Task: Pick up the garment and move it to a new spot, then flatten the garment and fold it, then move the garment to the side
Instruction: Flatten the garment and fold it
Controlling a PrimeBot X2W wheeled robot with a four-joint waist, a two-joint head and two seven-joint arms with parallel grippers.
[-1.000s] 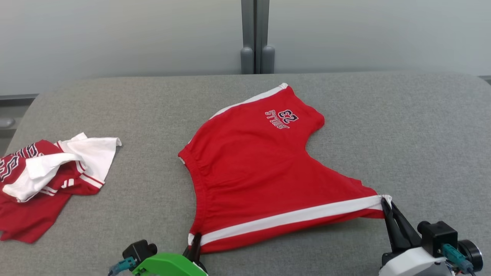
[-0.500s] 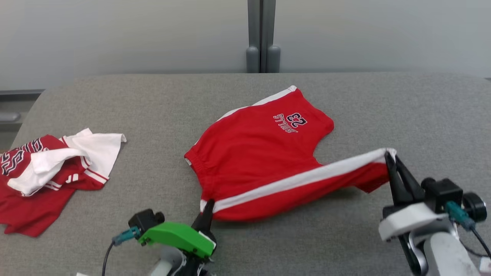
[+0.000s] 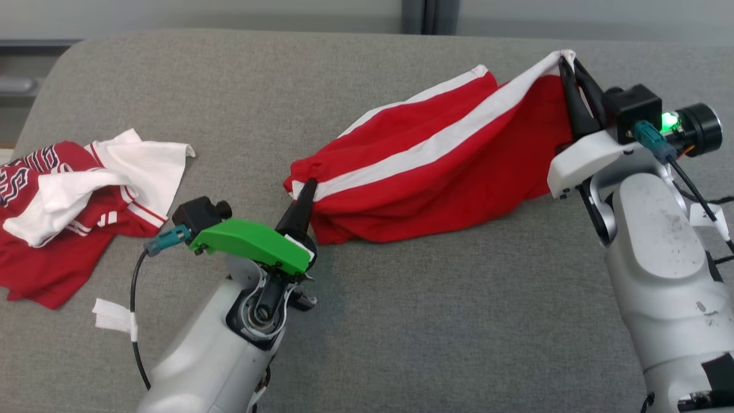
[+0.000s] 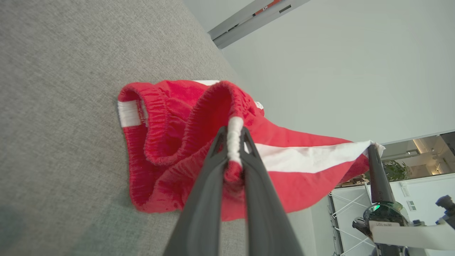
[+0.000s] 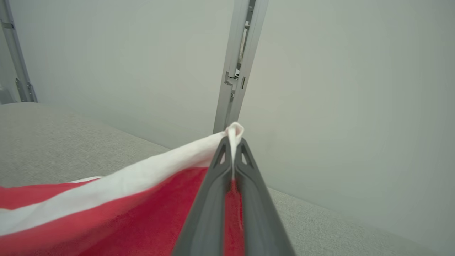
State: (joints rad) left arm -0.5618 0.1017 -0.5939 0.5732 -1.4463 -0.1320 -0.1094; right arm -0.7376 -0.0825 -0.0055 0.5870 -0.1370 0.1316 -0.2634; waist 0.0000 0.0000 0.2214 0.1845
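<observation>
The garment is a pair of red shorts (image 3: 436, 166) with a white side stripe, half folded over itself on the grey cushion. My left gripper (image 3: 308, 184) is shut on the waistband end where the stripe starts; the left wrist view shows the elastic band (image 4: 234, 137) pinched between the dark fingers. My right gripper (image 3: 565, 57) is shut on the leg hem at the stripe's other end, held above the far side; the white hem corner (image 5: 234, 131) pokes out above its fingertips. The stripe edge is stretched between both grippers.
A second red and white garment (image 3: 74, 195) lies crumpled at the cushion's left edge. The grey cushion (image 3: 430, 310) stretches wide in front of the shorts. A pale wall with a grey metal post (image 5: 236, 67) stands behind the far edge.
Both grippers have carried the striped edge up and away, the right one furthest, folding the near half over the printed far half. The head camera has tilted down.
</observation>
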